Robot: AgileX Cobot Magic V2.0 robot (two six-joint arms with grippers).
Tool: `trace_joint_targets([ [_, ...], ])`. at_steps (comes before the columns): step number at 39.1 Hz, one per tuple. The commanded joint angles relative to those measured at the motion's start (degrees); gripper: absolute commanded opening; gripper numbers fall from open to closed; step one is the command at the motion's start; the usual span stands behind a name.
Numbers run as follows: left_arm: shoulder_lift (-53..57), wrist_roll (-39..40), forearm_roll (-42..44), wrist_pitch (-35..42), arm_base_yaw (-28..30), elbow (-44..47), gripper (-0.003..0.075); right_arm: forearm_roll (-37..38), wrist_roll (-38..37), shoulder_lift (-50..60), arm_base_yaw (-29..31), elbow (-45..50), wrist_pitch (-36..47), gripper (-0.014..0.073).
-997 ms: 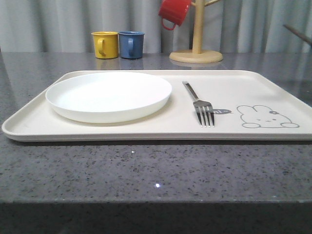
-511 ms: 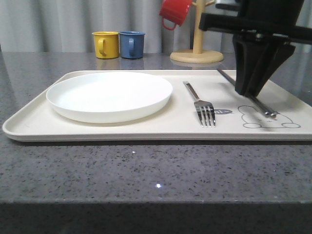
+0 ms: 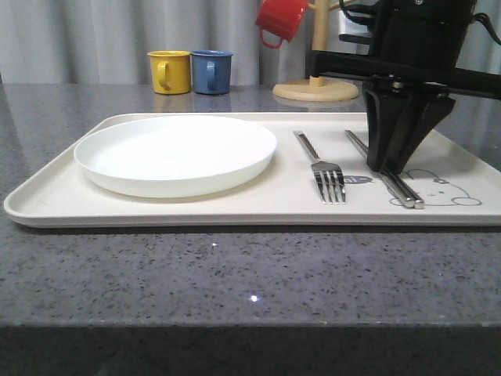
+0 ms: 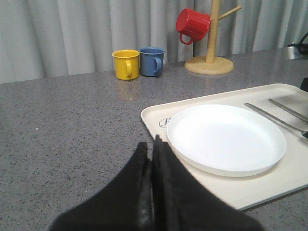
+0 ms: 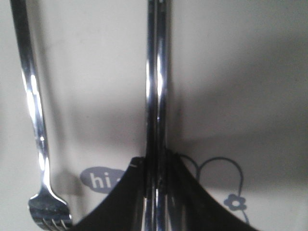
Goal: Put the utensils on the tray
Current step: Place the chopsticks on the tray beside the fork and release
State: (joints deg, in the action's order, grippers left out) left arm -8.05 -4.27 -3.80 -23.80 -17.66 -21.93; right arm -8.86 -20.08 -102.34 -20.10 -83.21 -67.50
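Fork (image 3: 322, 170) lies on the tray (image 3: 55, 196). Right hand (image 3: 387, 166) is clamped on the chopsticks (image 3: 391, 178), low over the tray. Spoon outstanding. Left hand (image 4: 153, 159) pinched shut, empty.

"hi" in grey bubble, printed on tray (image 5: 250, 72)

1. We see a dark grey speckled stone bench (image 3: 235, 274) carrying everything.
2. Directly on it lies the cream tray (image 3: 55, 200), below the right arm's fingers (image 3: 387, 160) and just beside the left arm's fingers (image 4: 153, 163).
3. Beyond the tray, well past both pairs of fingers, a yellow mug (image 3: 169, 72) and a blue mug (image 3: 211, 72) stand side by side on the bench.
4. A wooden mug tree (image 3: 315, 86) rests its round base on the bench beyond the tray.
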Motion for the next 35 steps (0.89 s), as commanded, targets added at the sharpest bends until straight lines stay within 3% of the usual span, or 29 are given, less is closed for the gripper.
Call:
trace_joint_targets([
  [1,-0.6,0.4,-0.5,4.6,0.0,-1.6,-0.0018,0.2,0.1,2.2,0.0,-1.6,2.7,0.0013],
  [7,-0.6,0.4,-0.5,4.6,0.0,-1.6,-0.0018,0.2,0.1,2.3,0.0,-1.9,2.1,0.0226],
  [13,-0.6,0.4,-0.5,4.6,0.0,-1.6,-0.0018,5.4,1.9,2.9,0.0,-7.4,-6.1,0.0392],
  [23,-0.6,0.4,-0.5,4.6,0.0,-1.6,-0.0018,12.3,12.4,7.9,3.8,-13.3,-9.2,0.0412],
  [35,-0.6,0.4,-0.5,4.6,0.0,-1.6,-0.0018,15.6,17.4,11.5,23.6,-8.9,-9.1,0.041],
])
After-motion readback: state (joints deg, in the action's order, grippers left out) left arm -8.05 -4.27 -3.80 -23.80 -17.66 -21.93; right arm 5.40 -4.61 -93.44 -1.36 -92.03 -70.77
